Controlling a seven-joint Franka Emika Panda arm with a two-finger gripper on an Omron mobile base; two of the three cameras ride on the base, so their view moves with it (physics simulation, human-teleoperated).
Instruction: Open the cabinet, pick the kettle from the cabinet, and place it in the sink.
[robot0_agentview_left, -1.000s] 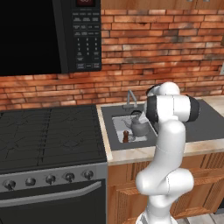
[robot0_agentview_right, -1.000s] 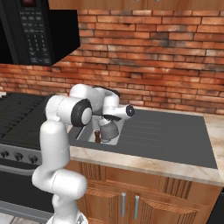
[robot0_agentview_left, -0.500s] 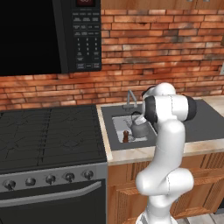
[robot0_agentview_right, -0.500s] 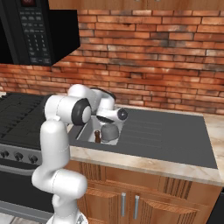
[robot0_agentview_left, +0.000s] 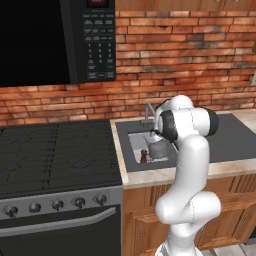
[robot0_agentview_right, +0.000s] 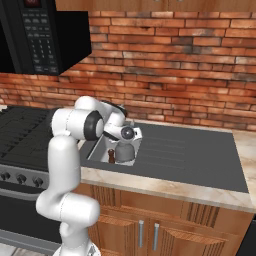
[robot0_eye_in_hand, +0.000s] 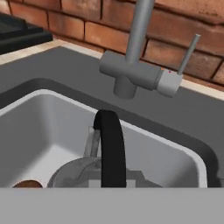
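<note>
Since a second ago the arm's wrist has turned a little over the basin, while the kettle (robot0_agentview_left: 159, 148), tilted before, has come upright inside the sink (robot0_agentview_left: 134, 147). Taking the sink as the landmark: nearest, in front of it, runs the pale stone counter edge (robot0_agentview_right: 165, 186) with low wooden cabinet doors (robot0_agentview_right: 150, 232) beneath. Inside the basin the grey kettle sits upright toward the front, its thin black arched handle (robot0_eye_in_hand: 110, 151) rising straight up in the hand view, with a small dark brown pepper-mill-like item (robot0_agentview_right: 111, 156) standing just beside it in the sink. The gripper hangs directly above the kettle, its fingertips just showing on either side of the black handle at the bottom of the hand view; its jaws are drawn together, nearly closed, and whether they pinch the black handle cannot be told. To the right of the sink, the dark grey surround (robot0_agentview_right: 200, 155) stretches flat. On the sink's other side lies the black stovetop (robot0_agentview_left: 55, 157) with its row of knobs. Behind the basin, on the surround, rises the slim chrome faucet (robot0_eye_in_hand: 135, 65), and behind that the red brick wall (robot0_agentview_left: 185, 55). Above the stovetop hangs a black microwave (robot0_agentview_left: 55, 40).
</note>
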